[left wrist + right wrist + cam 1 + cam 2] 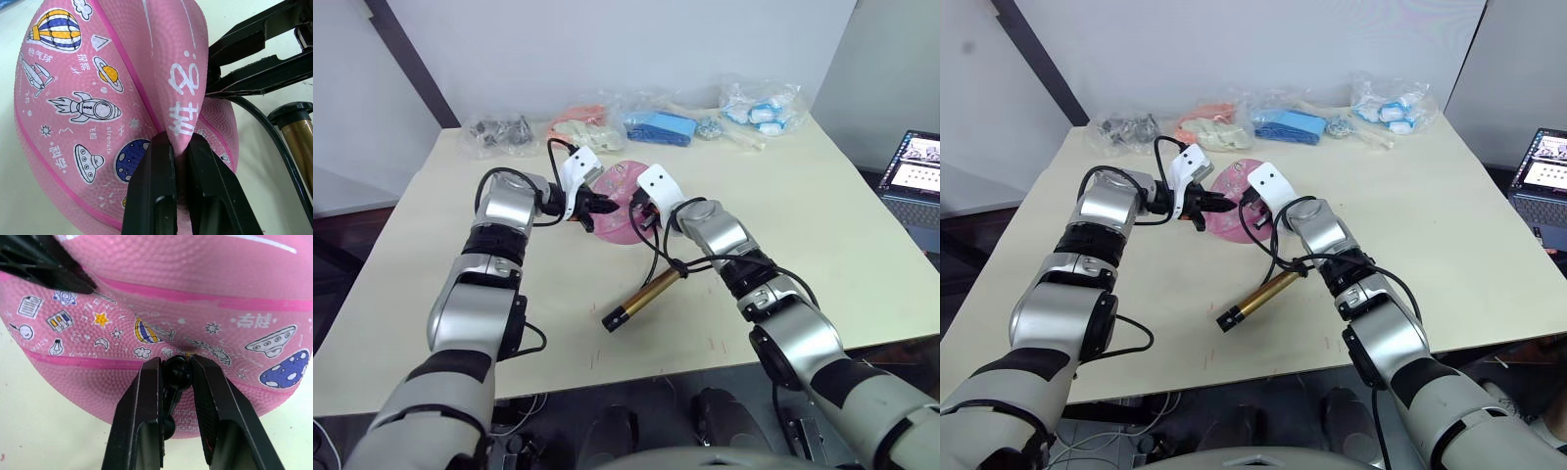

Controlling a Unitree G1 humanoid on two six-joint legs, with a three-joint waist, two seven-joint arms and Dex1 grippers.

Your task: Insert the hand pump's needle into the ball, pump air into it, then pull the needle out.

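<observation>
The pink ball [619, 213], limp and folded, lies mid-table with cartoon prints on its skin [88, 103]. My left gripper [604, 206] is shut on a raised fold of the ball [180, 147]. From the other side, my right gripper [177, 374] is shut on the needle's black fitting [176, 369], which presses against the ball's surface [195, 308]; the metal pin itself is hidden. The hand pump [644, 295] lies on the table nearer me, gold barrel flat, and its black hose [658, 257] runs up to my right gripper [642, 217].
Several clear bags of small items line the table's far edge: a dark one [499, 132], orange [579, 122], blue [658, 127] and white-blue [762, 110]. A laptop [915, 181] stands off the table at right. Bare tabletop [822, 225] lies right of the arms.
</observation>
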